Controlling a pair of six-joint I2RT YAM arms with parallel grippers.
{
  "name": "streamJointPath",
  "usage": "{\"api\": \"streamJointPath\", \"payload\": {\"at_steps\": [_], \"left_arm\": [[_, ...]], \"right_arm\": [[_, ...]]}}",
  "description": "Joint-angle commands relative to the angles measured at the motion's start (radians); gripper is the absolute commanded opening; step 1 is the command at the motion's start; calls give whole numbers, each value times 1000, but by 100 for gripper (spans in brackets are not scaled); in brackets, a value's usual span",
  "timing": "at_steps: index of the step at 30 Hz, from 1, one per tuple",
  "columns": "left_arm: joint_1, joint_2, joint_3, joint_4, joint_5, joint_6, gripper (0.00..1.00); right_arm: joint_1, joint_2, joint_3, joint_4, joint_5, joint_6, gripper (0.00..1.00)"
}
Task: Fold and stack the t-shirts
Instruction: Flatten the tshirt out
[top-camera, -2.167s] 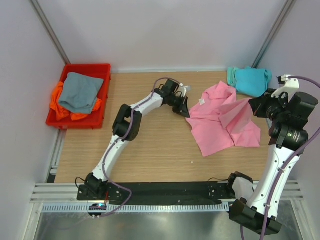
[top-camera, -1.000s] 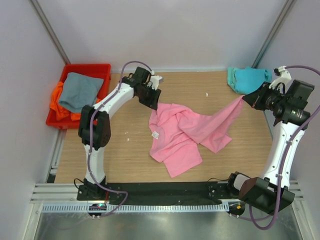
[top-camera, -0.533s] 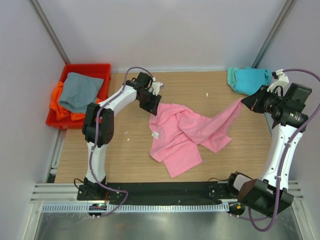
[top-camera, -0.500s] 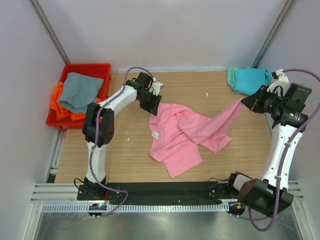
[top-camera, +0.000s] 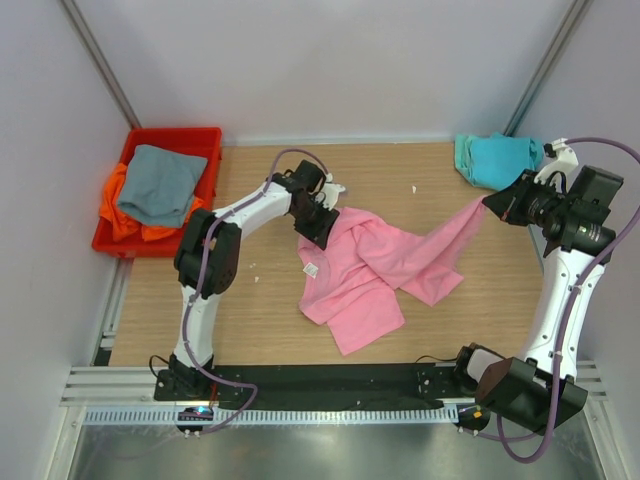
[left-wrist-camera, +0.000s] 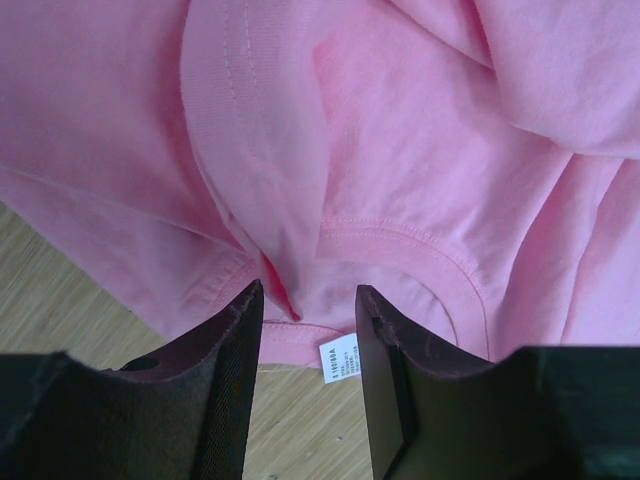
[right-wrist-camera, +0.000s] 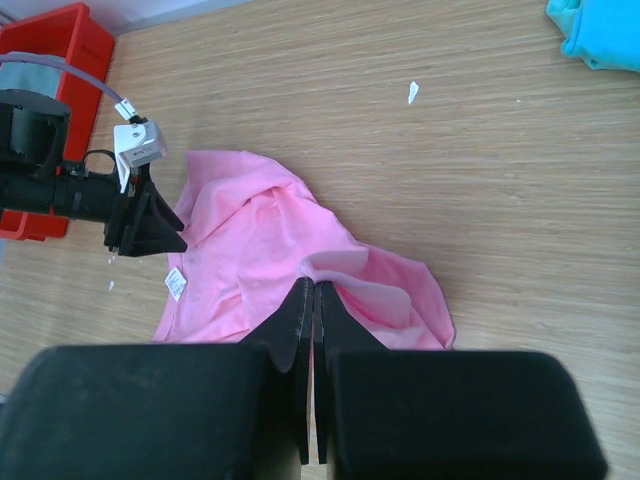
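The task looks partly done, with only the teal t-shirt here reading as a finished fold. The pink t-shirt (top-camera: 370, 270) lies crumpled and creased at the centre of the wooden surface (top-camera: 270, 330). One corner of it is drawn up and out toward the right of the top view, where the right gripper (top-camera: 492, 200) is clamped tight on the cloth. The left gripper (left-wrist-camera: 308, 300) hangs over the collar end with its fingers spread, a raised fold between them but not pinched. The teal t-shirt (top-camera: 497, 158) sits folded in the upper right corner. The grey t-shirt (top-camera: 160, 183) rests on the orange t-shirt (top-camera: 118, 215) in the red bin (top-camera: 205, 140) at upper left, both untouched. So the pink, grey and orange t-shirts seem left to fold and pile. The only writing is on a small white tag (left-wrist-camera: 340, 358) at the pink collar, and its print is too small to read.
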Motion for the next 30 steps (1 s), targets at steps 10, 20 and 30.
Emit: {"api": "streamJointPath", "payload": {"at_steps": [10, 20, 30], "left_arm": [[6, 1, -5, 32, -91, 24, 41], [6, 18, -12, 26, -69, 16, 34], [6, 7, -12, 18, -42, 15, 12]], "right_arm": [[-2, 4, -14, 55, -12, 0, 1], [-1, 3, -17, 55, -5, -2, 1], [-2, 4, -30, 63, -4, -5, 1]]}}
